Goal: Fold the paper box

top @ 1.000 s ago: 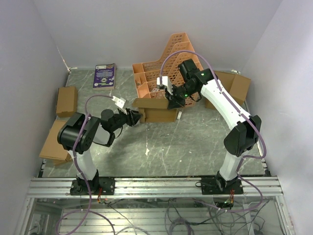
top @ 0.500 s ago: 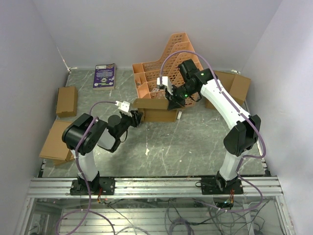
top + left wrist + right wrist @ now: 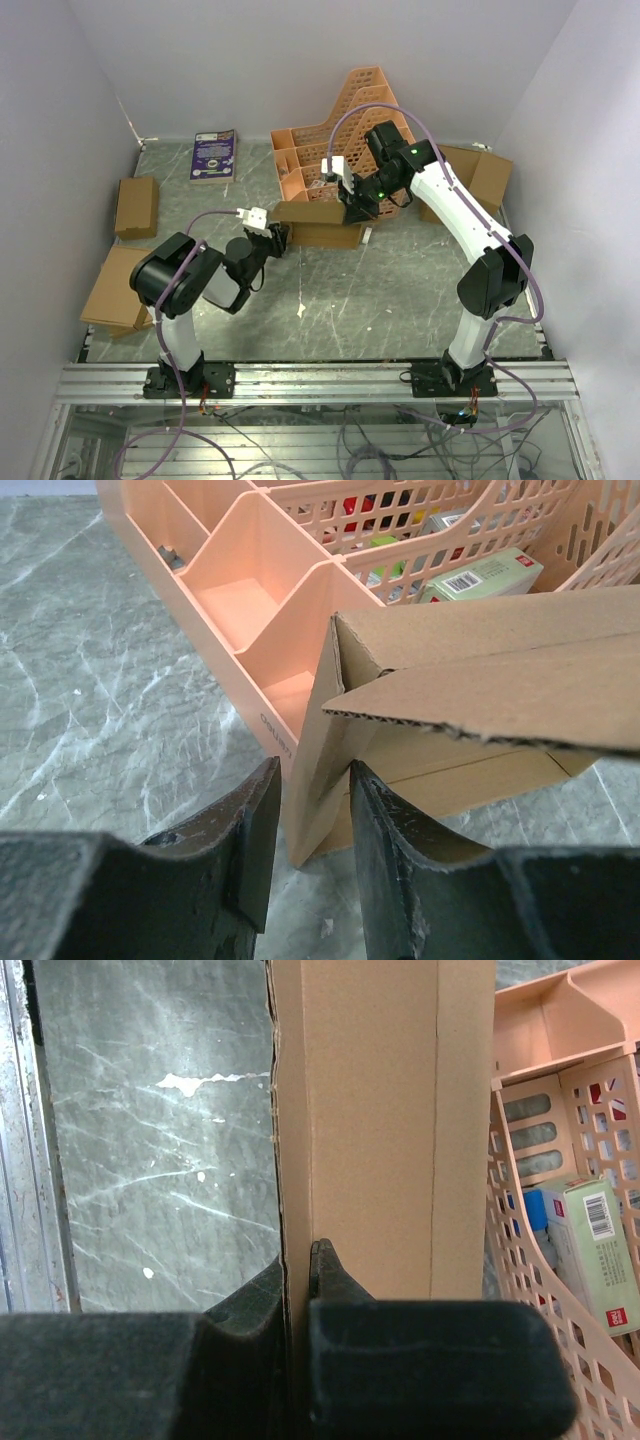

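The paper box [image 3: 318,232] is a partly folded brown cardboard shape standing on the table in front of the orange rack. My right gripper [image 3: 352,210] is shut on the right end of the box's long raised flap; in the right wrist view [image 3: 297,1255] both fingers pinch the cardboard edge [image 3: 370,1110]. My left gripper [image 3: 281,238] is at the box's left end. In the left wrist view it [image 3: 308,780] is open, its fingers [image 3: 250,840] either side of the box's near corner [image 3: 480,680], with a gap on the left side.
The orange lattice file rack [image 3: 340,130] stands right behind the box, also seen in the left wrist view [image 3: 240,590]. Ready-made cardboard boxes lie at the left [image 3: 136,205], [image 3: 112,285] and back right [image 3: 470,175]. A purple booklet [image 3: 214,154] lies at the back.
My left arm has shifted right and its wrist has turned, the gripper staying at the box's left corner. The right arm and the box have not moved.
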You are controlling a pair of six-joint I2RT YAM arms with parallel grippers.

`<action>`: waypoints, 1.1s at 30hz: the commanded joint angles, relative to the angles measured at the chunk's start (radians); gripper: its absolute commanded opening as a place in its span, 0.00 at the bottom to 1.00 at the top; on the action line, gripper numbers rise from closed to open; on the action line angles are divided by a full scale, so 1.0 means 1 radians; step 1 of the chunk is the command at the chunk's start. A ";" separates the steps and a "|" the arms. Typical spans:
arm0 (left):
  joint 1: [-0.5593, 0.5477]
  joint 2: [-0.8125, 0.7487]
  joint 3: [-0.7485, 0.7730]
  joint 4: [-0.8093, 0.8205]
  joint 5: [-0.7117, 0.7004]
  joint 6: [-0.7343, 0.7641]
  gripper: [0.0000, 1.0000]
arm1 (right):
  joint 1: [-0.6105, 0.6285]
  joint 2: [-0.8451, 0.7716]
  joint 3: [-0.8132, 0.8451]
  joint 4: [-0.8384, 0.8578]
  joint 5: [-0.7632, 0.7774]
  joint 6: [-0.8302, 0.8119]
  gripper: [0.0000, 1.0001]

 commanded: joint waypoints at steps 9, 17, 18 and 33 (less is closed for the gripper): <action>-0.072 0.021 0.053 0.060 -0.131 0.070 0.42 | 0.019 0.016 -0.020 0.032 -0.040 0.054 0.00; -0.085 0.057 0.053 0.112 -0.154 0.030 0.39 | 0.019 0.023 -0.023 0.119 -0.035 0.156 0.00; -0.087 0.062 0.052 0.116 -0.158 0.023 0.39 | 0.019 0.026 -0.021 0.124 -0.037 0.163 0.00; -0.086 -0.101 0.060 -0.176 -0.094 -0.157 0.08 | 0.041 0.015 0.108 0.146 -0.004 0.314 0.00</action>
